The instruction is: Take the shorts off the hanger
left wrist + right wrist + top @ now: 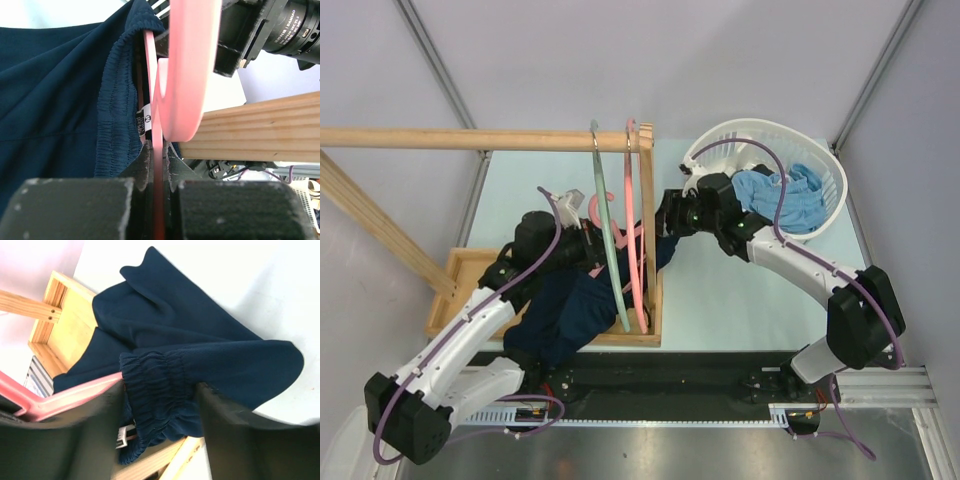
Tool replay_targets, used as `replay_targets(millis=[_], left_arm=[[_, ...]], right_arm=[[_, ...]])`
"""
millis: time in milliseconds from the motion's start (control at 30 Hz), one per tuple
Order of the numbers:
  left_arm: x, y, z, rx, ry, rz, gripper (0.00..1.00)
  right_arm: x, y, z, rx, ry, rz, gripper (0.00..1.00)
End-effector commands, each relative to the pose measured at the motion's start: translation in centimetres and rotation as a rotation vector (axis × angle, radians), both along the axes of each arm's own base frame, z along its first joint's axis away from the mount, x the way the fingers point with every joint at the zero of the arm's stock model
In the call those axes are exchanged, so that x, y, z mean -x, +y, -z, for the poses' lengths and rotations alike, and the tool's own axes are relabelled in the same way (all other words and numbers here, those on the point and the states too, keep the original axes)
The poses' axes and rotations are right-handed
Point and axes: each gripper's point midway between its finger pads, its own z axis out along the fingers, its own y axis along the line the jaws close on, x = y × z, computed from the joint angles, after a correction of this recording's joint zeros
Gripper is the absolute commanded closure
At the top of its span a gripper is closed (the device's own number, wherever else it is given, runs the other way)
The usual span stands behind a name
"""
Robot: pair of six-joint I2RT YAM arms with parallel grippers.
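Navy shorts (565, 310) hang from a pink hanger (632, 200) in my left gripper and drape down over the wooden rack's base. My left gripper (598, 243) is shut on the hanger's thin pink bar (159, 165), right beside the shorts' elastic waistband (117, 100). My right gripper (665, 215) is at the right end of the shorts. Its fingers are closing on both sides of the bunched waistband (160, 390), with the pink hanger (70, 395) just to the left. Light blue shorts (785, 195) lie in the white basket (760, 128).
A green hanger (610, 240) hangs next to another pink one on the wooden rod (450, 139). The rack's upright post (648, 230) and wooden base frame (460, 265) enclose the hangers. The basket stands at the back right, behind my right arm.
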Motion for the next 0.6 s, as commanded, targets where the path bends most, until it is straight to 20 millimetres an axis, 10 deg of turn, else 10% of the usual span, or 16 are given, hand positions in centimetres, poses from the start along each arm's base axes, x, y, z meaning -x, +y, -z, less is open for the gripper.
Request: replay_targets(millis=[0, 233, 567], left_arm=[[0.8, -0.8, -5.2, 0.101, -0.151, 0.076, 1.0], [2.2, -0.2, -5.2, 0.089, -0.158, 0.089, 1.0], [5.1, 2.0, -6.2, 0.032, -0.258, 0.098, 0.99]], right_arm=[[-1.0, -1.0, 0.2, 0.049, -0.027, 0.084, 0.49], [-2.6, -2.9, 0.2, 0.066, -0.019, 0.222, 0.99], [-5.5, -8.1, 1.1, 0.063, 0.058, 0.409, 1.0]])
